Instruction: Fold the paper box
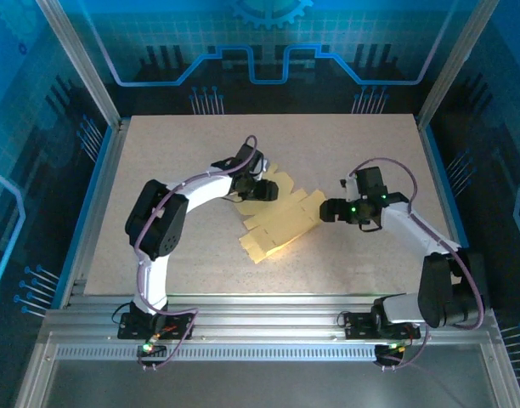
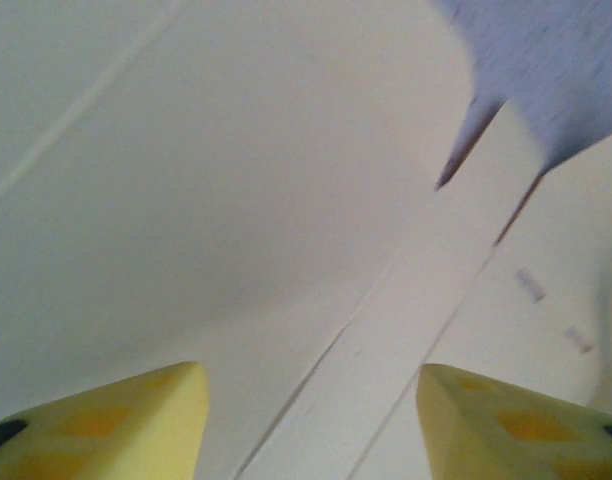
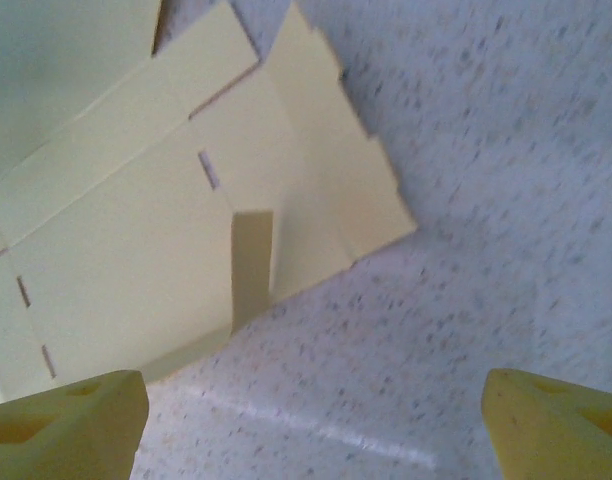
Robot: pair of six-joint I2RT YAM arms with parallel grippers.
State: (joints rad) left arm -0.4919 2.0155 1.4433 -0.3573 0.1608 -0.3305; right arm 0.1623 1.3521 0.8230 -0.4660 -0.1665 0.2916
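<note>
The paper box (image 1: 277, 223) lies as a flat pale yellow die-cut sheet in the middle of the table, with flaps and tabs spread out. My left gripper (image 1: 262, 189) hovers over the sheet's upper left part. In the left wrist view its yellow fingertips (image 2: 136, 425) stand apart, and the creased sheet (image 2: 286, 220) lies close beneath with nothing pinched. My right gripper (image 1: 332, 210) sits at the sheet's right edge, open. In the right wrist view its fingertips (image 3: 66, 420) are wide apart over bare table, and the sheet (image 3: 126, 240) with its slots and one raised tab lies ahead to the left.
The speckled tabletop (image 1: 362, 263) has free room around the sheet, most of it to the left and right. Blue enclosure walls (image 1: 65, 110) and metal posts border the table. An aluminium rail (image 1: 268, 327) carries both arm bases at the near edge.
</note>
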